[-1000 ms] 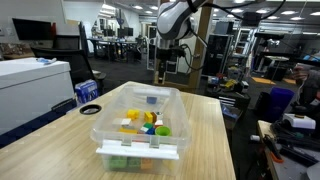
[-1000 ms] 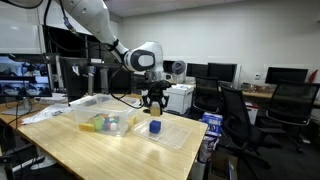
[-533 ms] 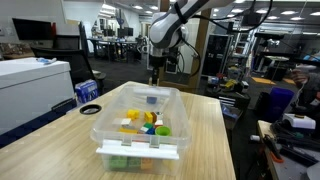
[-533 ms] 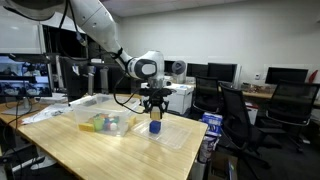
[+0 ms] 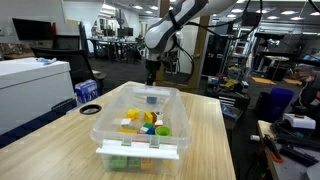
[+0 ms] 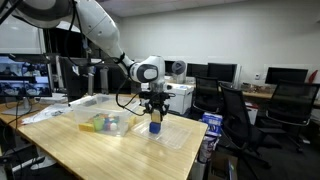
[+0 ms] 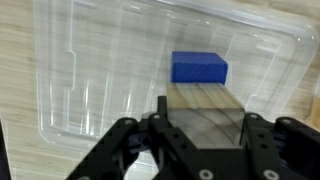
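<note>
My gripper (image 7: pixel 204 120) is shut on a pale wooden block (image 7: pixel 205 100), which fills the space between the two fingers. It hangs just above a clear plastic lid (image 7: pixel 85 80) that lies flat on the table. On that lid, right beyond the wooden block, rests a blue block (image 7: pixel 199 67). In both exterior views the gripper (image 6: pixel 155 108) (image 5: pixel 150 72) points straight down, with the blue block (image 6: pixel 155 127) directly under it on the lid (image 6: pixel 178 136).
A clear plastic bin (image 5: pixel 105 128) (image 6: pixel 88 108) with several coloured blocks stands on the wooden table (image 5: pixel 205 140) beside the lid. A blue-and-white pack (image 5: pixel 90 108) lies by the table edge. Office chairs (image 6: pixel 235 115) and desks surround the table.
The arm has shifted the gripper and its wooden block sideways and a little lower, to a spot over the blue block. The grip is unchanged.
</note>
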Robot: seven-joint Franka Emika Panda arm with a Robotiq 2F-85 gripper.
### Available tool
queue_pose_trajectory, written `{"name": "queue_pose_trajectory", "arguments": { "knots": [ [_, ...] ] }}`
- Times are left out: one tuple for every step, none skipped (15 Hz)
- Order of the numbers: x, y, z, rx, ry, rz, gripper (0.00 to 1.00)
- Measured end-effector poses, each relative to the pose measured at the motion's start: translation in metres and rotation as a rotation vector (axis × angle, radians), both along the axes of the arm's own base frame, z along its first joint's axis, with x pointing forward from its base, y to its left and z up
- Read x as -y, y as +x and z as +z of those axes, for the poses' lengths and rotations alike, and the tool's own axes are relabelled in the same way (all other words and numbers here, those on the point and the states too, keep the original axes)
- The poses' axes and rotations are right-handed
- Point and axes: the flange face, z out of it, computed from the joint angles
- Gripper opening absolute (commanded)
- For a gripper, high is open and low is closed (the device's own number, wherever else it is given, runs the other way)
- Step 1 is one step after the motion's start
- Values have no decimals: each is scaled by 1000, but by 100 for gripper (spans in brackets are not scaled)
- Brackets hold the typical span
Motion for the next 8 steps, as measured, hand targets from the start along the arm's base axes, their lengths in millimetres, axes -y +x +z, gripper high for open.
{"name": "queue_pose_trajectory", "arguments": {
  "knots": [
    [-1,0,0,2,2,-31,31],
    [-1,1,0,3,4,-55,31],
    [-3,2,1,6,7,-79,31],
    [-5,2,1,8,10,-96,31],
    [-7,3,1,8,12,-107,31],
    [-8,3,1,8,14,-112,31],
    [-9,3,1,9,15,-116,31],
    [-9,3,1,8,15,-119,31]
  ]
}}
